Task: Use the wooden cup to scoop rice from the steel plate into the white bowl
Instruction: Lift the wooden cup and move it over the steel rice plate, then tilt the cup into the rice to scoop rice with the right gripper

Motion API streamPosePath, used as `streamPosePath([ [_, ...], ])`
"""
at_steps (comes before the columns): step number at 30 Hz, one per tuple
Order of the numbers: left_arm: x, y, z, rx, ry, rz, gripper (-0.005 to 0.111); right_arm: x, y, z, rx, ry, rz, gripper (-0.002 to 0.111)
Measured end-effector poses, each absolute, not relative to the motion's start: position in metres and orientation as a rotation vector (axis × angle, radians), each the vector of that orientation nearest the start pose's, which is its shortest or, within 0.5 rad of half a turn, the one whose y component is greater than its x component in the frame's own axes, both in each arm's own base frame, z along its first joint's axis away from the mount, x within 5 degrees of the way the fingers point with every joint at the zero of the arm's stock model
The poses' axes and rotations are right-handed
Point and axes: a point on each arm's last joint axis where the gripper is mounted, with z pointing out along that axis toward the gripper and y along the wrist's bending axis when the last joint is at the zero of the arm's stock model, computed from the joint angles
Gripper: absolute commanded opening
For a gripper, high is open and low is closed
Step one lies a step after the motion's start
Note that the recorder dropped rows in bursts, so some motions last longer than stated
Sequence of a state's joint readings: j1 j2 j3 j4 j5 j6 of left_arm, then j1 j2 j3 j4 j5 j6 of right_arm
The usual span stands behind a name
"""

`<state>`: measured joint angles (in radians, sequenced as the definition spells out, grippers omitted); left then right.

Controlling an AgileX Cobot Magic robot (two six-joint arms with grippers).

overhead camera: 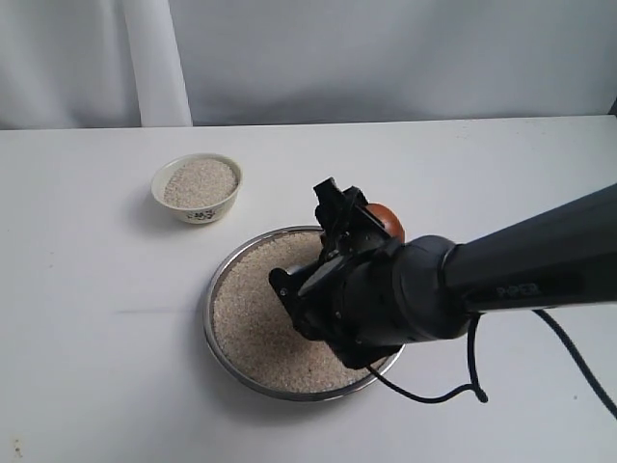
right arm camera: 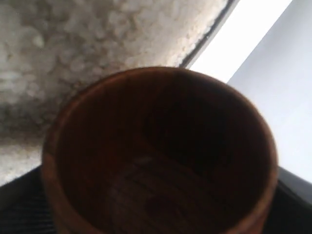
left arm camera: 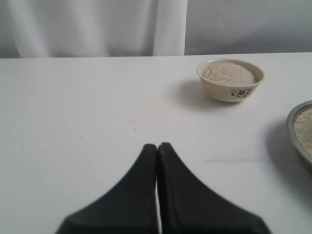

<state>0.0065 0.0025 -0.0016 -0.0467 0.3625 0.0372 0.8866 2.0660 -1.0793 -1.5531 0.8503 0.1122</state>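
Note:
The steel plate (overhead camera: 218,282) lies at the middle of the table, covered with rice (overhead camera: 258,323). My right gripper (overhead camera: 347,216) hangs over the plate's far right side, shut on the reddish-brown wooden cup (overhead camera: 388,221). In the right wrist view the cup (right arm camera: 161,146) fills the picture; its dark inside holds no grains, and rice (right arm camera: 97,34) and the plate's rim (right arm camera: 210,35) lie beyond it. The white bowl (overhead camera: 197,189) stands far left of the plate, full of rice. My left gripper (left arm camera: 157,146) is shut on nothing above bare table, with the bowl (left arm camera: 230,81) ahead of it.
A pale curtain hangs behind the table's far edge. The right arm's black cable (overhead camera: 434,394) loops onto the table beside the plate. The plate's rim (left arm camera: 292,126) shows at the edge of the left wrist view.

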Motion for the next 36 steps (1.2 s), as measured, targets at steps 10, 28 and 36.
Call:
streamPosePath([
  [10, 0.053, -0.001, 0.181, 0.000, 1.847, -0.015, 0.000, 0.292, 0.253, 0.110, -2.105, 1.312, -1.246, 0.000],
  [28, 0.053, -0.001, 0.181, 0.000, 1.845, -0.015, 0.000, 0.283, 0.280, 0.098, -2.013, 1.403, -1.029, 0.000],
  [36, 0.053, -0.001, 0.181, 0.000, 1.845, -0.015, 0.000, 0.286, 0.300, 0.104, -1.938, 1.501, -0.830, 0.000],
])
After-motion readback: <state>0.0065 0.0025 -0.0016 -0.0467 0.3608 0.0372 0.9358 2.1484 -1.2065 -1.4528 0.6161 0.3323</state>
